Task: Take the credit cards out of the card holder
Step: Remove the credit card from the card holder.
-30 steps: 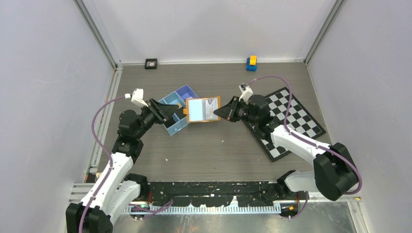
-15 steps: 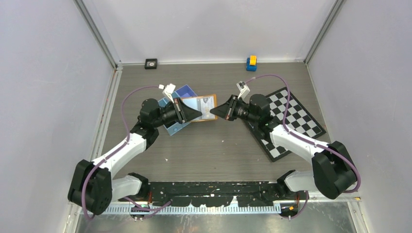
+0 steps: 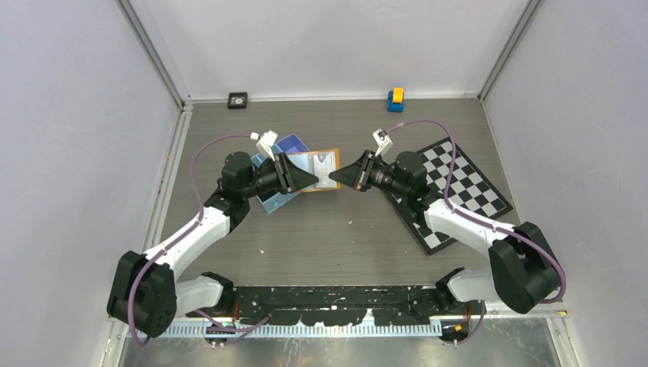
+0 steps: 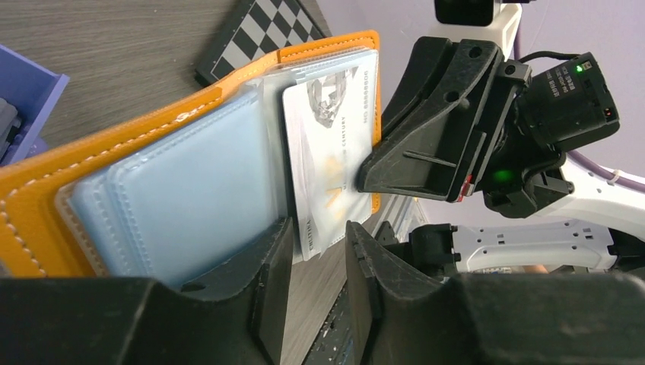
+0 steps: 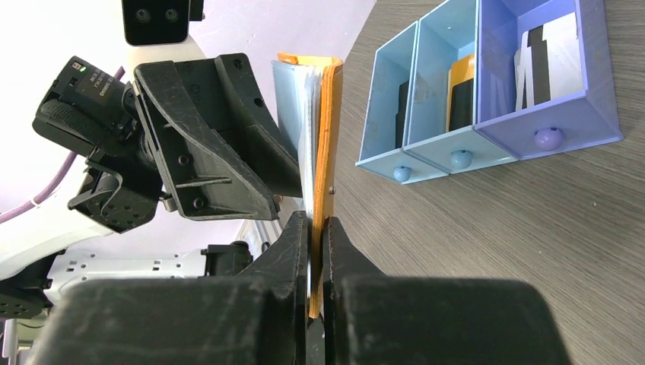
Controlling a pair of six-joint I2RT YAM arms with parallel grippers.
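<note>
The orange card holder (image 3: 322, 160) is held open above the table, its pale plastic sleeves (image 4: 182, 190) facing my left wrist camera. My right gripper (image 5: 317, 228) is shut on its orange edge (image 5: 327, 152) from the right. A white credit card (image 4: 331, 152) sticks partly out of a sleeve. Its lower corner lies between the fingers of my left gripper (image 4: 318, 258), which is open with a gap on either side. From above, the left gripper (image 3: 315, 181) and right gripper (image 3: 333, 178) meet nearly tip to tip at the holder.
A blue three-compartment tray (image 3: 289, 144) sits just left of and behind the holder, with flat card-like things (image 5: 544, 65) standing in its compartments (image 5: 471, 144). A chessboard (image 3: 458, 180) lies under the right arm. A yellow and blue block (image 3: 395, 99) and a small black object (image 3: 238, 100) rest by the back wall.
My left arm swung from over the tray across to the card holder, and its fingers now straddle the white card's corner. The right gripper kept hold of the holder, nearly still.
</note>
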